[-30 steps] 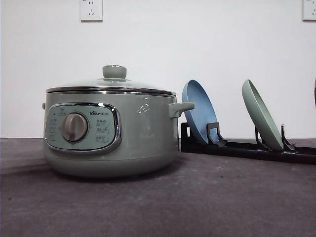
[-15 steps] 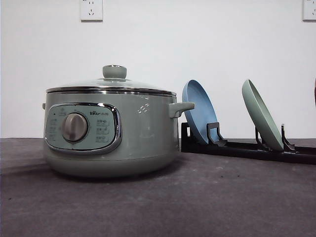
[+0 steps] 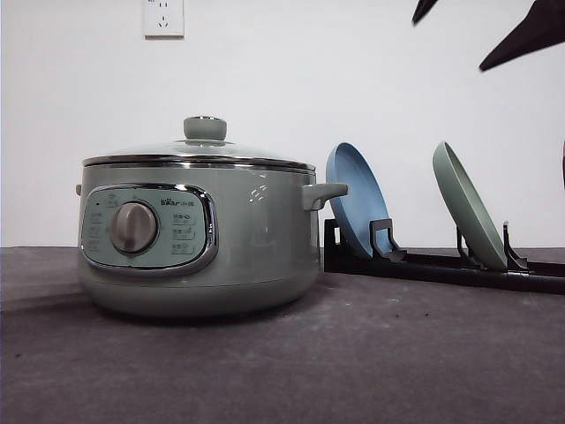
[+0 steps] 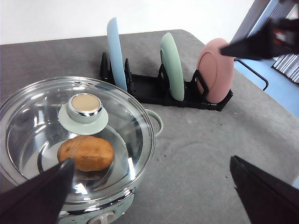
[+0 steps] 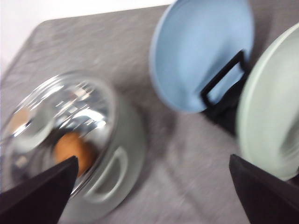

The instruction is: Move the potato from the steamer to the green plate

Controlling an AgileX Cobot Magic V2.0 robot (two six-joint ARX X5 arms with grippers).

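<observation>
The potato [image 4: 86, 153] is sealed under the glass lid [image 4: 32, 121], both grippers spread wide and empty. The lid knob [image 4: 85, 105] should be gripped squarely and lifted straight up first

A black rack [image 4: 159, 91] stands on the grey surface [image 3: 371, 353], well behind its front edge. In the rack, a blue plate [image 3: 355, 199] stands on edge at 1 end and a pink plate [image 4: 212, 77] at the other. Behind the rack, a white wall [image 3: 353, 79] carries 2 sockets [image 3: 163, 18].
</observation>
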